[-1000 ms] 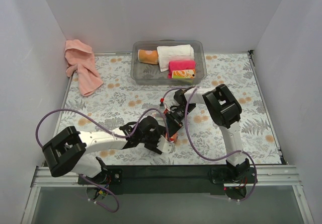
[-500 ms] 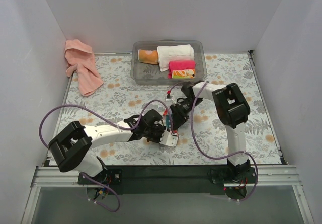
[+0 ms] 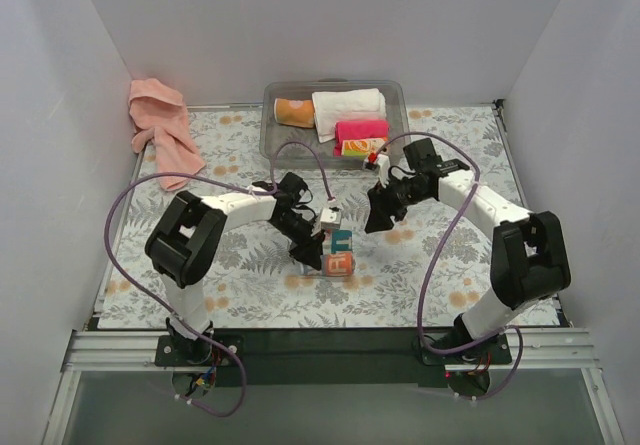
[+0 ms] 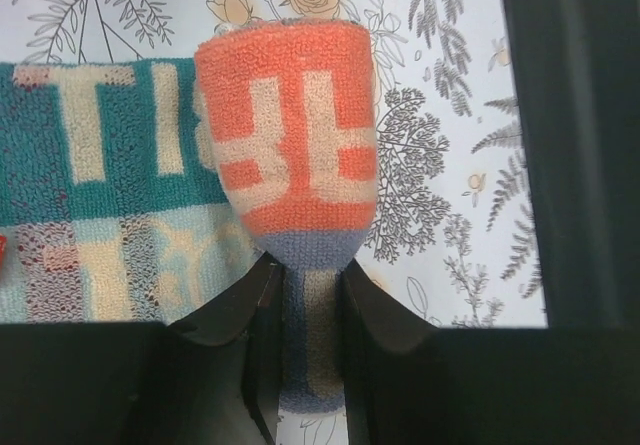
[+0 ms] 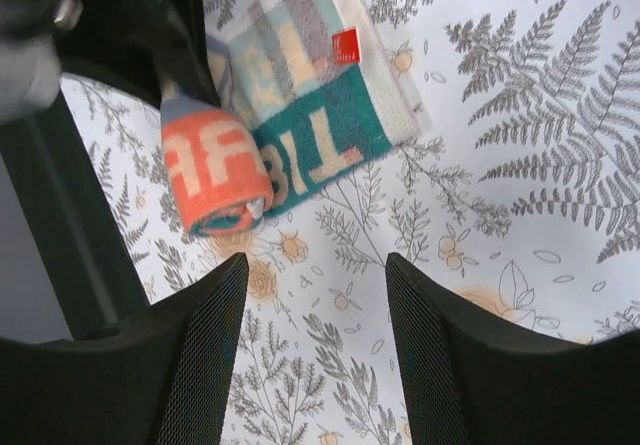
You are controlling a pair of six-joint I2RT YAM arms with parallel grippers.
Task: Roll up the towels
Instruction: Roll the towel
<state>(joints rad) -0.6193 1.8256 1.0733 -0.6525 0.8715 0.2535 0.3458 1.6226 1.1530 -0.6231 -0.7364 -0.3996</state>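
Note:
The small teal-red-white patterned cloth [image 3: 341, 241] lies mid-table, its near end wound into an orange roll [image 3: 340, 264]. My left gripper [image 3: 318, 255] is shut on one end of that roll [image 4: 290, 145], and the fingers [image 4: 250, 345] pinch its blue-and-tan tip. The flat teal part [image 4: 100, 195] spreads to the left in the left wrist view. My right gripper [image 3: 372, 223] hangs open just right of the cloth [image 5: 300, 115], with only the flowered mat between its fingers [image 5: 200, 355]. The salmon-pink towel [image 3: 160, 130] lies crumpled at the back left corner, far from both grippers.
A clear plastic bin [image 3: 398, 100] at the back centre holds a white rolled towel [image 3: 348, 102], a hot-pink roll [image 3: 361, 129], a tan-orange roll [image 3: 295, 112] and a yellow-orange one [image 3: 364, 147]. White walls close in the left, back and right sides.
Both grippers were bunched over the cloth near the front. The left one has shut on the roll's end. The right one has opened, let go and drawn back to the right.

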